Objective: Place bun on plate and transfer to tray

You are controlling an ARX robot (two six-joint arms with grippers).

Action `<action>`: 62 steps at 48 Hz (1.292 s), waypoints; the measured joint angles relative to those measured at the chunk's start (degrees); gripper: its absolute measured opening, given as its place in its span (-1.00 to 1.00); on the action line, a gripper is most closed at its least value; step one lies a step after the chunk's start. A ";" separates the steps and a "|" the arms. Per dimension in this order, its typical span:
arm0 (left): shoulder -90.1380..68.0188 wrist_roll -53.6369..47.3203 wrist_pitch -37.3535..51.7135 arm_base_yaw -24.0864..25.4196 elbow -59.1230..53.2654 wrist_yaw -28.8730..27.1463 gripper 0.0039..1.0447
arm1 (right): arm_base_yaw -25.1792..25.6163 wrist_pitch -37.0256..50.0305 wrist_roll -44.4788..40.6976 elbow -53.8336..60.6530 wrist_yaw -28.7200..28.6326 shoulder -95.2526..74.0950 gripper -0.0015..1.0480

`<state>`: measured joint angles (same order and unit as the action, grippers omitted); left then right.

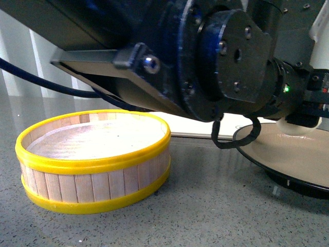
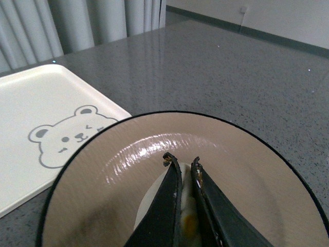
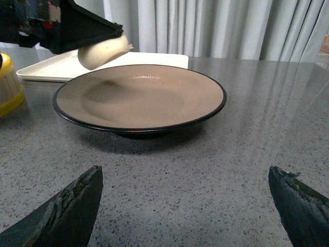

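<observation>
My left gripper (image 2: 181, 160) is shut on the cream-white bun (image 2: 186, 221) and holds it above the plate (image 2: 247, 170), a wide beige dish with a black rim. In the right wrist view the bun (image 3: 103, 51) hangs over the plate's (image 3: 139, 95) far left edge, clear of its surface. In the front view the plate (image 1: 293, 154) stands at the right, and the left arm hides most of the scene; a bit of the bun (image 1: 298, 127) shows under it. The off-white tray (image 2: 46, 128) with a bear drawing lies just behind the plate. My right gripper (image 3: 185, 206) is open and empty, low over the table, short of the plate.
A round wooden steamer with yellow rims (image 1: 92, 159) stands empty at the left of the grey speckled table (image 1: 205, 206). It shows at the edge of the right wrist view (image 3: 7, 87). Curtains hang behind the table.
</observation>
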<state>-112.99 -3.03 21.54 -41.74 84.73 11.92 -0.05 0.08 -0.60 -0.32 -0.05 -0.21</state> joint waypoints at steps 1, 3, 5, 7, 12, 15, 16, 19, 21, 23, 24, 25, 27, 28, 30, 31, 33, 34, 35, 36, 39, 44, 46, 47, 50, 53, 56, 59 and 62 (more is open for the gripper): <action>-0.42 -0.17 -0.46 -0.13 0.46 0.13 -0.92 | 0.00 0.00 0.00 0.00 0.00 0.00 0.84; -1.53 -0.83 -1.70 -0.52 1.66 0.28 -0.92 | 0.00 0.00 0.00 0.00 0.00 0.00 0.84; -2.45 -1.36 -2.56 -0.76 2.64 0.22 -0.92 | 0.00 0.00 0.00 0.00 0.00 0.00 0.84; -3.48 -1.73 -3.48 -1.03 3.67 0.31 -0.92 | 0.00 0.00 0.00 0.00 0.00 0.00 0.84; -5.20 -2.71 -5.03 -1.25 5.27 0.07 -0.92 | 0.00 0.00 0.00 0.00 0.00 0.00 0.84; -5.99 -3.21 -5.70 -1.29 6.21 -0.55 -0.92 | 0.00 0.00 0.00 0.00 0.00 0.00 0.84; -6.27 -3.45 -5.86 -1.33 6.51 -0.76 -0.92 | 0.00 0.00 0.00 0.00 0.00 0.00 0.84; -6.97 -4.13 -5.99 -1.36 7.23 -1.70 -0.92 | 0.00 0.00 0.00 0.00 0.00 0.00 0.84; -7.50 -4.33 -6.29 -1.36 7.87 -2.10 -0.92 | 0.00 0.00 0.00 0.00 0.00 0.00 0.84; -7.87 -4.39 -6.69 -1.33 8.24 -2.43 -0.89 | 0.00 0.00 0.00 0.00 0.00 0.00 0.84; -8.04 -4.46 -6.99 -1.33 8.39 -2.43 -0.82 | 0.00 0.00 0.00 0.00 0.00 0.00 0.84; -8.15 -4.46 -7.39 -1.33 8.46 -2.34 -0.75 | 0.00 0.00 0.00 0.00 0.00 0.00 0.84; -8.33 -4.46 -7.80 -1.29 8.48 -2.32 -0.62 | 0.00 0.00 0.00 0.00 0.00 0.00 0.84; -8.44 -4.44 -7.98 -1.27 8.48 -2.34 -0.55 | 0.00 0.00 0.00 0.00 0.00 0.00 0.84; -8.61 -4.46 -8.24 -1.16 8.48 -2.36 -0.38 | 0.00 0.00 0.00 0.00 0.00 0.00 0.84; -8.61 -4.46 -8.24 -1.11 8.48 -2.38 -0.31 | 0.00 0.00 0.00 0.00 0.00 0.00 0.84; -8.68 -4.44 -8.24 -1.05 8.48 -2.40 -0.17 | 0.00 0.00 0.00 0.00 0.00 0.00 0.84; -8.68 -4.44 -8.24 -1.01 8.48 -2.38 -0.10 | 0.00 0.00 0.00 0.00 0.00 0.00 0.84; -8.68 -4.44 -8.24 -1.01 8.48 -2.40 -0.07 | 0.00 0.00 0.00 0.00 0.00 0.00 0.84; -8.68 -4.42 -8.22 -0.94 8.48 -2.40 0.00 | 0.00 0.00 0.00 0.00 0.00 0.00 0.84; -8.68 -4.17 -8.09 -0.79 8.48 -2.34 0.14 | 0.00 0.00 0.00 0.00 0.00 0.00 0.84; -8.39 -2.56 -7.63 -0.35 8.37 -1.68 0.52 | 0.00 0.00 0.00 0.00 0.00 0.00 0.84; -8.15 -1.90 -7.61 -0.24 8.26 -1.49 0.62 | 0.00 0.00 0.00 0.00 0.00 0.00 0.84; -7.96 -1.49 -7.56 -0.15 8.15 -1.44 0.69 | 0.00 0.00 0.00 0.00 0.00 0.00 0.84; -7.34 -0.83 -7.48 0.00 7.93 -1.29 0.83 | 0.00 0.00 0.00 0.00 0.00 0.00 0.84; -6.54 -0.24 -7.37 0.17 7.69 -1.22 0.92 | 0.00 0.00 0.00 0.00 0.00 0.00 0.84; -4.94 1.05 -7.30 0.61 7.39 -1.29 0.87 | 0.00 0.00 0.00 0.00 0.00 0.00 0.84; -3.69 1.90 -7.30 1.03 7.17 -1.46 0.88 | 0.00 0.00 0.00 0.00 0.00 0.00 0.84; -1.99 3.30 -7.43 1.81 6.64 -2.49 0.88 | 0.00 0.00 0.00 0.00 0.00 0.00 0.84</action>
<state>-114.98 0.27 14.11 -39.92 91.37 9.43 -0.05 0.08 -0.60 -0.32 -0.05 -0.21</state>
